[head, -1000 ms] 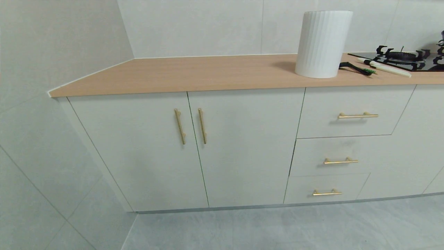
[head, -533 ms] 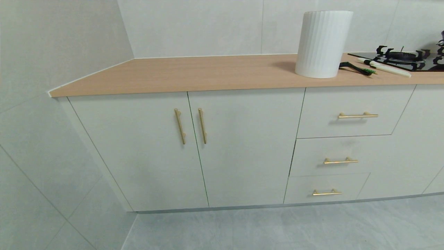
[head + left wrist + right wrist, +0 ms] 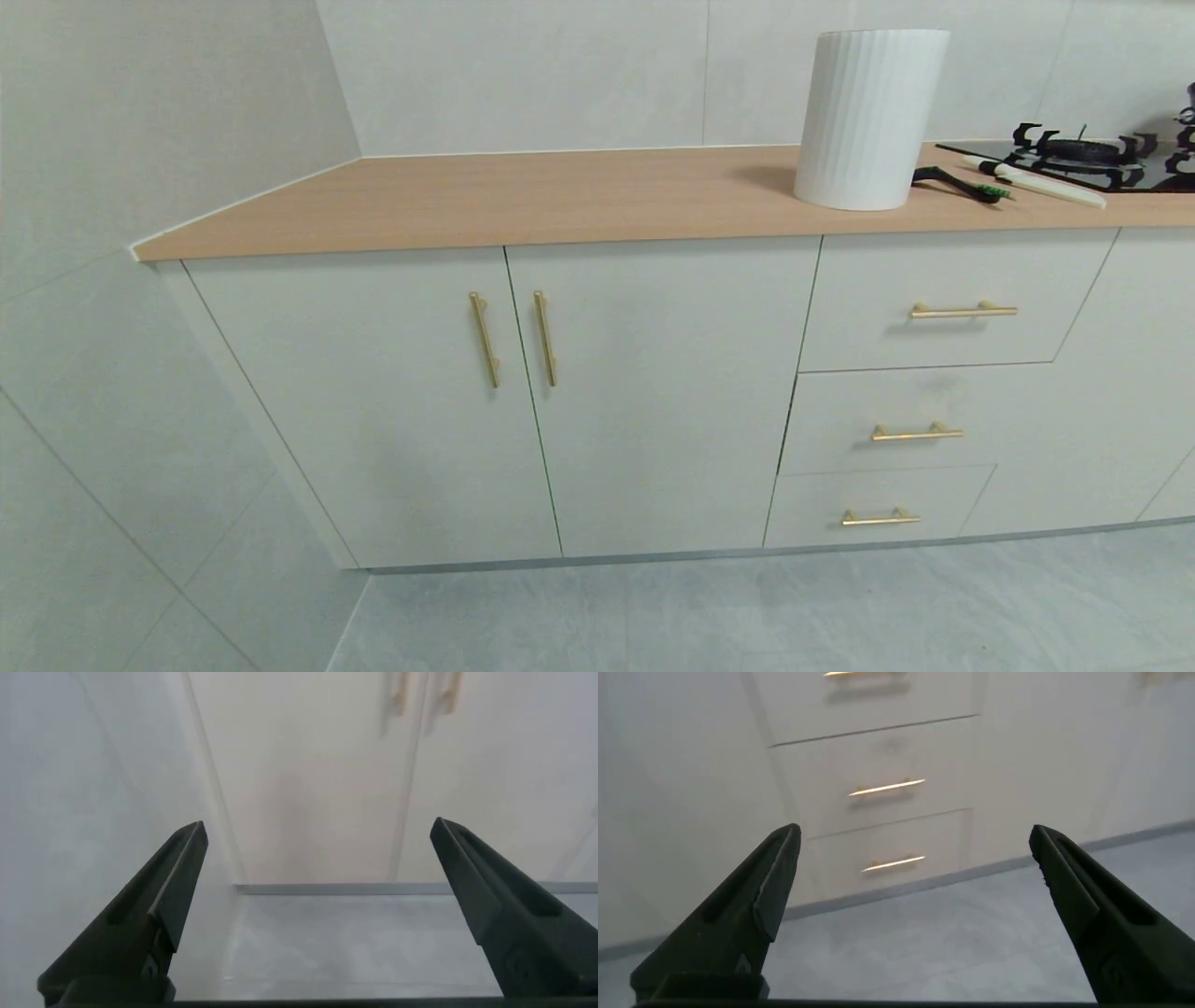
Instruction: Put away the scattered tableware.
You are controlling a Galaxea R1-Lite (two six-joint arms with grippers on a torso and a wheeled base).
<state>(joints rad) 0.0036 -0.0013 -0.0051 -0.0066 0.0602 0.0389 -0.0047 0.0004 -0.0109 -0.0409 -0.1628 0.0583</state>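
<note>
On the wooden countertop (image 3: pixel 523 196) at the right lie a black-and-green utensil (image 3: pixel 962 184) and a white-handled utensil (image 3: pixel 1036 180), beside a tall white ribbed cylinder (image 3: pixel 868 117). My left gripper (image 3: pixel 318 840) is open and empty, low in front of the cupboard doors (image 3: pixel 308 775), above the floor. My right gripper (image 3: pixel 915 845) is open and empty too, facing the lower drawers (image 3: pixel 878 793).
A black gas hob (image 3: pixel 1092 154) sits at the counter's far right. Below are two cupboard doors with gold handles (image 3: pixel 513 336) and three drawers (image 3: pixel 934 308). A tiled wall closes the left side; grey floor (image 3: pixel 747 616) lies in front.
</note>
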